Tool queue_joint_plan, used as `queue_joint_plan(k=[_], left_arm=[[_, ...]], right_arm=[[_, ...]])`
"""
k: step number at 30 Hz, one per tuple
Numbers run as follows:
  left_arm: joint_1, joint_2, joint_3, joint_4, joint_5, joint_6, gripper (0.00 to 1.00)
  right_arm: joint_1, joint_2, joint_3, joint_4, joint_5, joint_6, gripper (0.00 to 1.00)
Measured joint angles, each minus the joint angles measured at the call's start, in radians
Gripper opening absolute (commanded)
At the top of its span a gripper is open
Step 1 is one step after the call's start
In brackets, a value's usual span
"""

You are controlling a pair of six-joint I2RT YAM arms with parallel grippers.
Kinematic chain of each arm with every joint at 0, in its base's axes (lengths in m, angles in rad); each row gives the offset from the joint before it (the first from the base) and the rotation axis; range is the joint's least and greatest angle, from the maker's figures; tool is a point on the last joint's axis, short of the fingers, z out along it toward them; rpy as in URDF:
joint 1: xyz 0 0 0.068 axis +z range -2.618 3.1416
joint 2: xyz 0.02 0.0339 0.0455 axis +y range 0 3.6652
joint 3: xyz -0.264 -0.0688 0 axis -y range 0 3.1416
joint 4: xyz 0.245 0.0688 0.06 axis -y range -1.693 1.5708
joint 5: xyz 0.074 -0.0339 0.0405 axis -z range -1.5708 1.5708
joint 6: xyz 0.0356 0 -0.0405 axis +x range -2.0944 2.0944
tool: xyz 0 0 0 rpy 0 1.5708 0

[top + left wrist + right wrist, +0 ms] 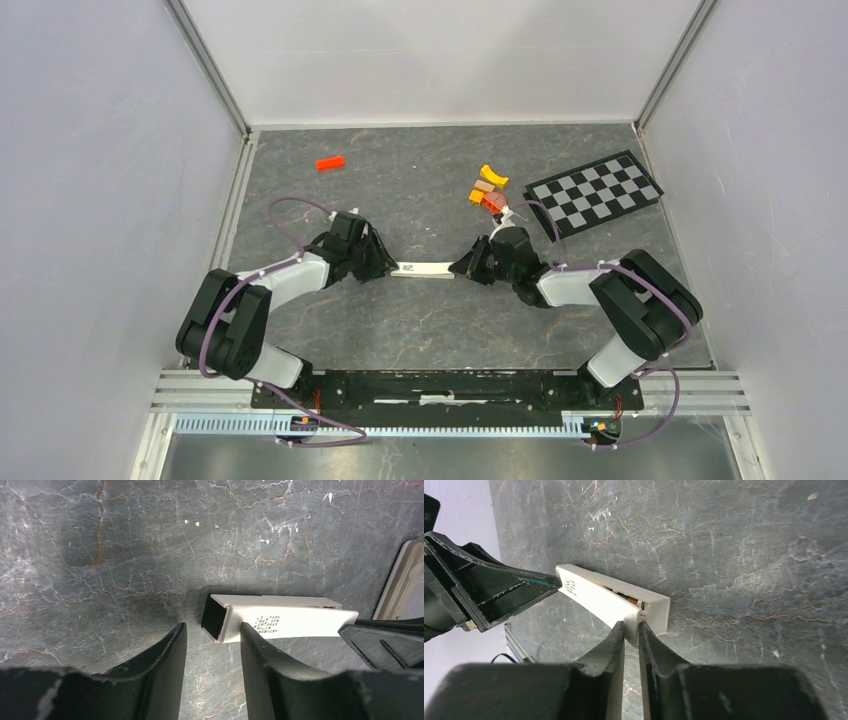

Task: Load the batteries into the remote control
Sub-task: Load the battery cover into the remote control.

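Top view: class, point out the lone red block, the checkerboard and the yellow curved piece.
red block [330,162], top view, the middle of its upper face.
checkerboard [593,192], top view, the centre of the squared pattern.
yellow curved piece [493,176], top view, the middle of its bend.

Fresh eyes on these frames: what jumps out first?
The two arms meet mid-table, with the left hand and right hand at opposite ends of a slim white bar with a black end. Next comes the bright clutter at the far right, orange and yellow blocks beside a checkerboard, plus a lone red block at the far left.
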Motion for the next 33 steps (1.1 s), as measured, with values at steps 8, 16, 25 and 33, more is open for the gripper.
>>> queue_joint_plan(k=[8, 16, 25, 33], left_arm=[[0.001, 0.018, 0.013, 0.004, 0.008, 0.000, 0.49], [0.001, 0.023, 0.016, 0.008, 0.009, 0.000, 0.48], [0.001, 0.027, 0.016, 0.019, 0.013, 0.000, 0.47], [0.001, 0.031, 0.011, 0.040, 0.023, 0.000, 0.42]], right_arm=[[-0.011, -0.035, 0.009, -0.124, 0.071, -0.116, 0.48], [-0.011, -0.042, 0.016, -0.113, 0.043, -0.165, 0.72], [0.009, 0.044, 0.131, -0.151, 0.026, -0.229, 0.61], [0.037, 0.060, 0.161, -0.208, 0.066, -0.265, 0.32]])
